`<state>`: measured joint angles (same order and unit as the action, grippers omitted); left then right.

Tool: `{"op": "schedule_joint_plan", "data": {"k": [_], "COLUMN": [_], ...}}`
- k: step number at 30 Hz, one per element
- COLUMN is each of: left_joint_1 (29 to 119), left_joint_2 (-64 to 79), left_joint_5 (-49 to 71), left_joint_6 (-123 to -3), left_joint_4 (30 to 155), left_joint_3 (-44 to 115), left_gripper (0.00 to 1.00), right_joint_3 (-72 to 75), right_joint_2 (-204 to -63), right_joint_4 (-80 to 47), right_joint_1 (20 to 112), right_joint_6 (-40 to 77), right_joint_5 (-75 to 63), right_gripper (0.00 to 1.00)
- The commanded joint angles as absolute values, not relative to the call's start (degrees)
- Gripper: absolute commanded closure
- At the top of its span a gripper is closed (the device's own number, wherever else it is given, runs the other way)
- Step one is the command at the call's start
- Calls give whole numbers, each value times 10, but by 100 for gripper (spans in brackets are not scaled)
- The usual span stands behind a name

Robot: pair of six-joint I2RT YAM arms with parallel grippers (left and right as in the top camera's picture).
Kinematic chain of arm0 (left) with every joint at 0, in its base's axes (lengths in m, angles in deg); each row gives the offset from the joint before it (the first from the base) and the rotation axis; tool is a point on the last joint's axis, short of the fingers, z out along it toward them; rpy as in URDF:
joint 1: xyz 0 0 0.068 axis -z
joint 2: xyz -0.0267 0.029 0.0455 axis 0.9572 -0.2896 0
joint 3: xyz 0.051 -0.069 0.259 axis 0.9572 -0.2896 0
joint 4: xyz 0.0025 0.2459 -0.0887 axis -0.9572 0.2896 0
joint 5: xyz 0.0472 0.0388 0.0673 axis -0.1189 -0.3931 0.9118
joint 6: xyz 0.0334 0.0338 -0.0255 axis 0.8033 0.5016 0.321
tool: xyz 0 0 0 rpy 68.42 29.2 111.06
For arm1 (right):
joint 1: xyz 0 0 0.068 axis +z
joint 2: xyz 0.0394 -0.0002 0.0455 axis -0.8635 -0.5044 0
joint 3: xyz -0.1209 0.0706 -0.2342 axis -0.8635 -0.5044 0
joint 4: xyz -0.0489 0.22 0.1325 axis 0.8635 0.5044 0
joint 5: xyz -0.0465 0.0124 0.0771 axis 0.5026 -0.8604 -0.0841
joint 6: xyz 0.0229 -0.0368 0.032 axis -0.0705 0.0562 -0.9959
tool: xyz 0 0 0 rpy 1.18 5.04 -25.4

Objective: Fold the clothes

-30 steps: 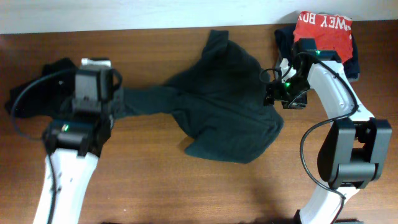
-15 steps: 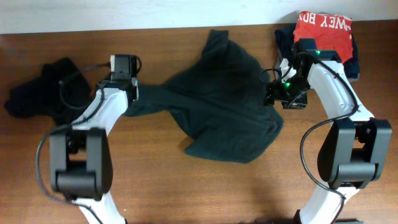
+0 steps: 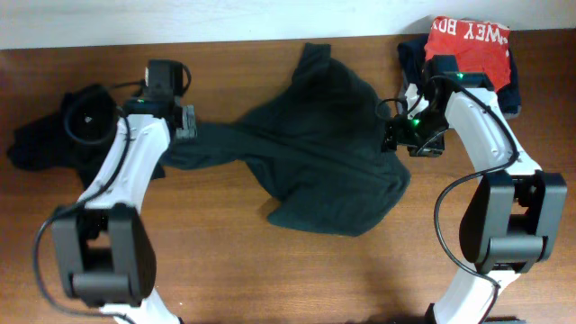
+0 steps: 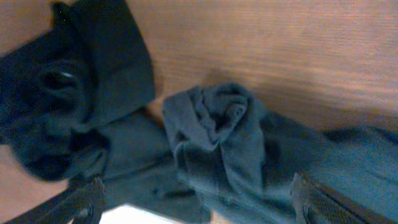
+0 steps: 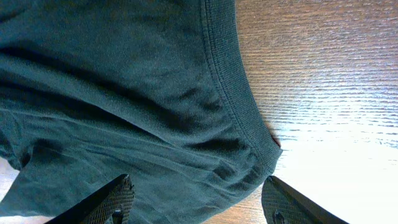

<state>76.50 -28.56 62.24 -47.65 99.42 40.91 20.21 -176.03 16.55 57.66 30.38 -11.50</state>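
One of the clothes, a dark green T-shirt (image 3: pixel 315 157), lies crumpled across the middle of the table. Its left sleeve (image 4: pixel 214 130) is bunched up. My left gripper (image 3: pixel 184 126) hovers over that sleeve, open, with the fingers (image 4: pixel 84 200) wide apart and cloth lying below them. At the shirt's right edge my right gripper (image 3: pixel 400 139) stands open. The ribbed hem (image 5: pixel 239 106) runs between its fingers (image 5: pixel 115 198), flat on the wood. A second dark, almost black garment (image 3: pixel 49 139) sits heaped at the far left.
A folded red garment with white lettering (image 3: pixel 468 40) lies on dark cloth at the back right corner. A pale wall runs along the table's (image 3: pixel 270 270) far edge. Bare wood shows in front of the shirt.
My left gripper has opened. The left arm has come down towards the sleeve. The right arm and the shirt have not moved.
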Motion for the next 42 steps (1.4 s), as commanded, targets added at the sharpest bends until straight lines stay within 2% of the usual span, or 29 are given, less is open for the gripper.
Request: {"op": "schedule_joint_plan", "data": {"k": [1, 6, 10, 13, 16, 35, 42], "left_joint_1": [753, 695, 652, 633, 626, 627, 626], "left_joint_2": [-239, -249, -251, -251, -251, -296, -310], "left_joint_5": [570, 480, 383, 348, 334, 360, 360], "left_joint_6": [-520, -621, -624, -624, -624, -615, -610], "left_joint_4": [1048, 1092, 1058, 1016, 982, 914, 880], "left_joint_3": [427, 398, 350, 319, 303, 302, 302], "left_gripper": [4, 11, 35, 44, 48, 50, 57], "right_joint_3": [210, 210, 210, 210, 210, 210, 210], "right_joint_2": [-1754, -1754, -1754, -1754, -1754, -1754, -1754], "right_joint_4": [164, 162, 162, 162, 162, 165, 167], "right_joint_1": [578, 578, 578, 578, 578, 578, 578], "right_joint_6": [310, 311, 325, 325, 325, 325, 325], "right_joint_5": [-110, -110, -110, -110, -110, -110, -110], "right_gripper": [29, 29, 29, 29, 29, 29, 29]}}
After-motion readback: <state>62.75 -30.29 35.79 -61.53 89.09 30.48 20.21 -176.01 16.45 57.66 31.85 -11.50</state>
